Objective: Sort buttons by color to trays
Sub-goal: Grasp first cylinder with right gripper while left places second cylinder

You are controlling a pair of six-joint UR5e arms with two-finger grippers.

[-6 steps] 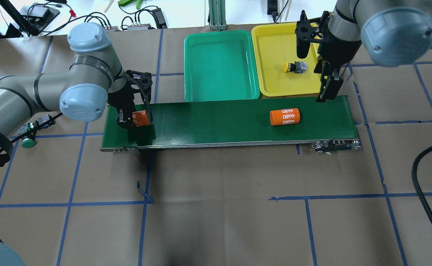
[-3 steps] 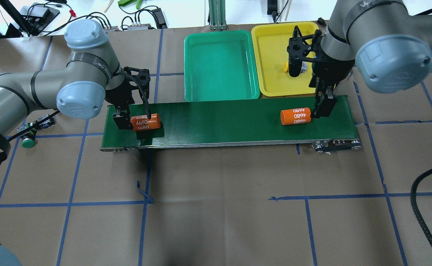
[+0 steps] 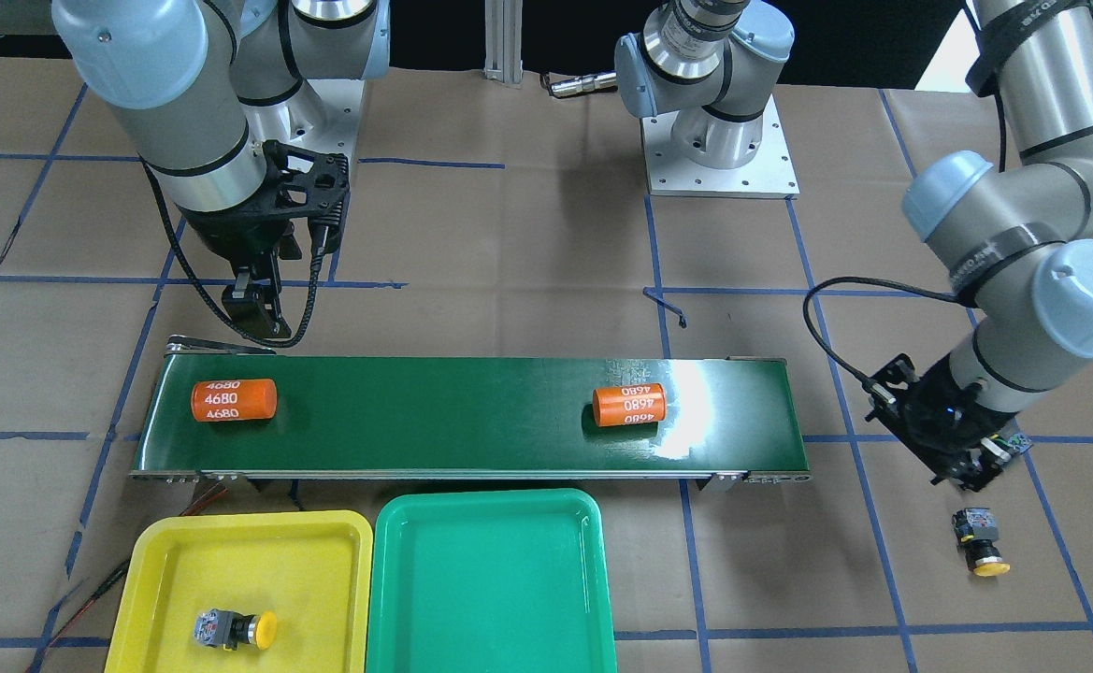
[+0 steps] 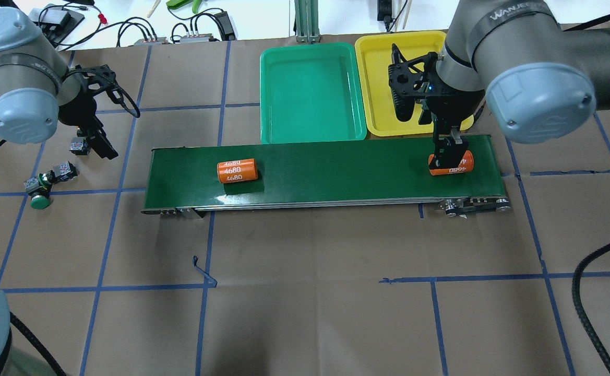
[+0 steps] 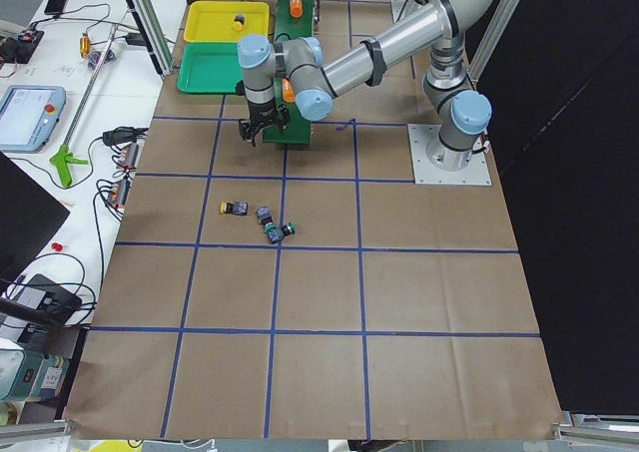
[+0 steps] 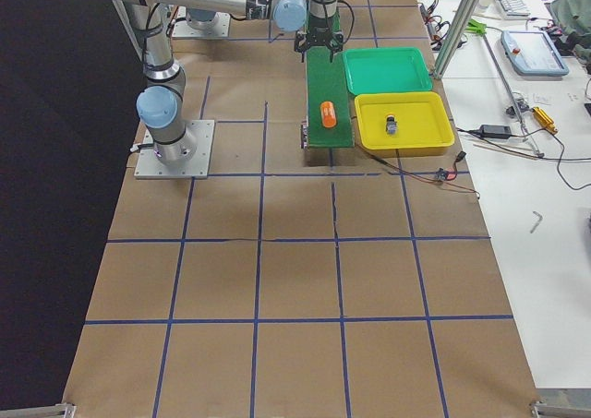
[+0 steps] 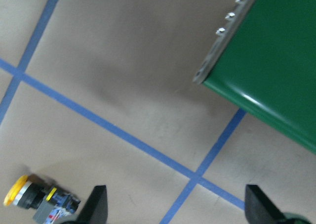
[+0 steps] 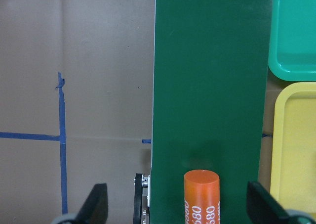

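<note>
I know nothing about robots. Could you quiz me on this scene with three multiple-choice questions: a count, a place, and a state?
1. How many push-buttons lie in the shallow yellow plastic tray? A none; B one; C three.
2. Where are the two orange cylinders marked 4680? A on the long dark-green conveyor belt; B in the yellow tray; C on the brown paper.
3. The right gripper over one cylinder is: A shut on it; B open; C shut on a button.
Answers: B, a single yellow-capped button lies there; A, both rest on the belt; B, its fingers stand wide apart in the right wrist view.
</note>
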